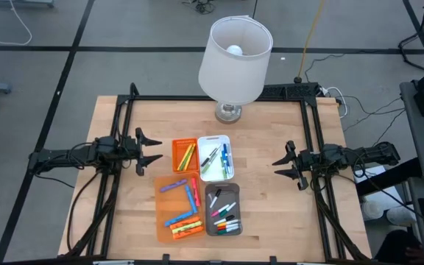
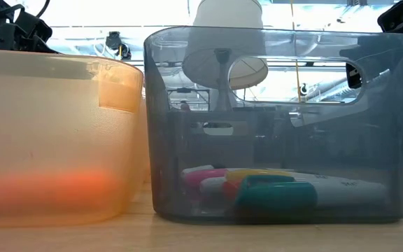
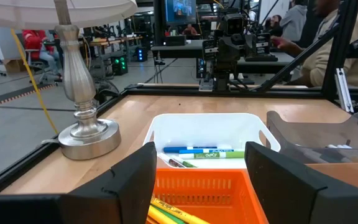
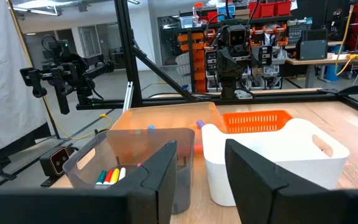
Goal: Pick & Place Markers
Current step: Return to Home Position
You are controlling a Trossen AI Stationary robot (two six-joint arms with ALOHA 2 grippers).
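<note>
Markers lie in four trays at the table's middle. Yellow and green ones fill a small orange tray (image 1: 185,154). Blue and green ones lie in a white tray (image 1: 216,157). Purple, blue and orange ones rest in a large translucent orange tray (image 1: 178,208). Several mixed ones lie in a grey tray (image 1: 223,210), also seen through its wall (image 2: 278,189). My left gripper (image 1: 153,149) stands open to the left of the trays, level, with nothing between its fingers (image 3: 201,180). My right gripper (image 1: 277,168) stands open to their right, likewise with nothing in it (image 4: 201,180).
A table lamp with a white shade (image 1: 234,62) stands on a silver base (image 1: 228,112) at the far middle, just behind the trays. A black frame (image 1: 219,97) borders the table's far and side edges. Bare wood lies between each gripper and the trays.
</note>
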